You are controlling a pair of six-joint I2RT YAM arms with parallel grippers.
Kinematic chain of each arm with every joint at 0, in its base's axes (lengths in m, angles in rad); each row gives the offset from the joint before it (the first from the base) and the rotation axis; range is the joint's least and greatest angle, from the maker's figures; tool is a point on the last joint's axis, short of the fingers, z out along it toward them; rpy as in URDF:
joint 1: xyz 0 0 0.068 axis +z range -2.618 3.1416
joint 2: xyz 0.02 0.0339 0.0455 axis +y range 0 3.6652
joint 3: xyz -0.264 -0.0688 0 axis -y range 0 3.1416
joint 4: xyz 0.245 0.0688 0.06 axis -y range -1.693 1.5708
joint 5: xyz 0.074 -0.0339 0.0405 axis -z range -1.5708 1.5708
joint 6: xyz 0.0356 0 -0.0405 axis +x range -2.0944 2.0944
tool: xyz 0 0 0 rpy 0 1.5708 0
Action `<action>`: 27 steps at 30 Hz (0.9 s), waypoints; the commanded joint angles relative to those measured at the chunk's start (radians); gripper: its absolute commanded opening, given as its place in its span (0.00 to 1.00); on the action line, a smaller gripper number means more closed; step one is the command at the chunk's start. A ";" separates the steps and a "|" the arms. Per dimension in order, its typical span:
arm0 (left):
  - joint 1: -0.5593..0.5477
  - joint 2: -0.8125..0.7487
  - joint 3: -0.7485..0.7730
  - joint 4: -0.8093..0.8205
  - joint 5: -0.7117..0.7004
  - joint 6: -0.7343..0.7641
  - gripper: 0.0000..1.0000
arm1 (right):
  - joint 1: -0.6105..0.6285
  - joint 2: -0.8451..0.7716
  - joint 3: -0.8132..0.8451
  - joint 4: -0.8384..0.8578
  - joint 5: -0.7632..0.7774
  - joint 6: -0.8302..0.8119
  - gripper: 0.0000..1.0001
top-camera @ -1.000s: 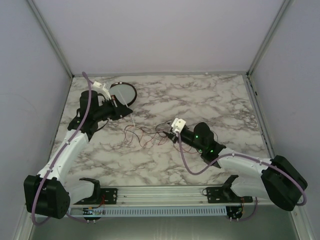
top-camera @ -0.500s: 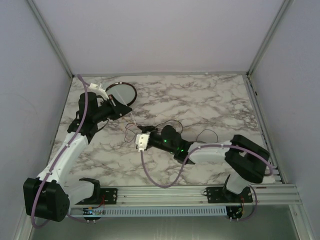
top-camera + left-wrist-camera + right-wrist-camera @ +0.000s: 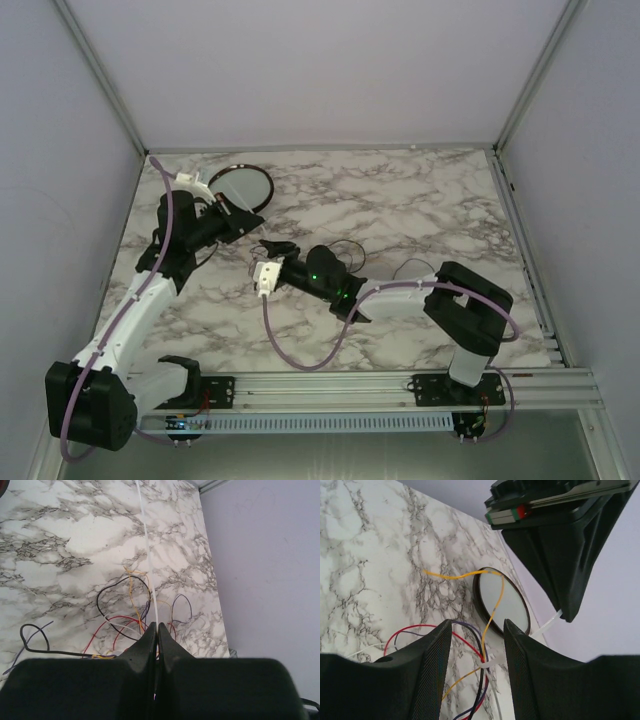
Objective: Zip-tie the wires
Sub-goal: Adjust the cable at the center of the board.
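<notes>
on marble table (image 3: pixel 420 200), thin curling wires (image 3: pixel 131 616); left claw (image 3: pixel 154 626) pinches white strip (image 3: pixel 145 540).

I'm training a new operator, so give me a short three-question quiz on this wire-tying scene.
1. True or false: the left arm's fingers are shut on the thin white plastic zip tie.
2. Pick one: the right arm's fingers are A) apart, with the loose thin coloured wires between them; B) shut on the zip tie; C) out of view.
3. Fill in: the round dark-rimmed dish lies near the marble table's far ___ corner.
Key: 1 true; 2 A; 3 left.
</notes>
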 commanded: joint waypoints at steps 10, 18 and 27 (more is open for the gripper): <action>-0.020 -0.031 -0.008 0.080 -0.033 -0.064 0.00 | 0.001 0.130 0.093 0.187 0.106 0.057 0.45; -0.033 -0.063 -0.055 0.126 -0.103 -0.123 0.00 | 0.016 0.112 0.027 0.311 0.166 0.087 0.42; -0.036 -0.049 -0.061 0.180 -0.149 -0.180 0.00 | 0.042 -0.015 -0.144 0.362 0.139 0.223 0.45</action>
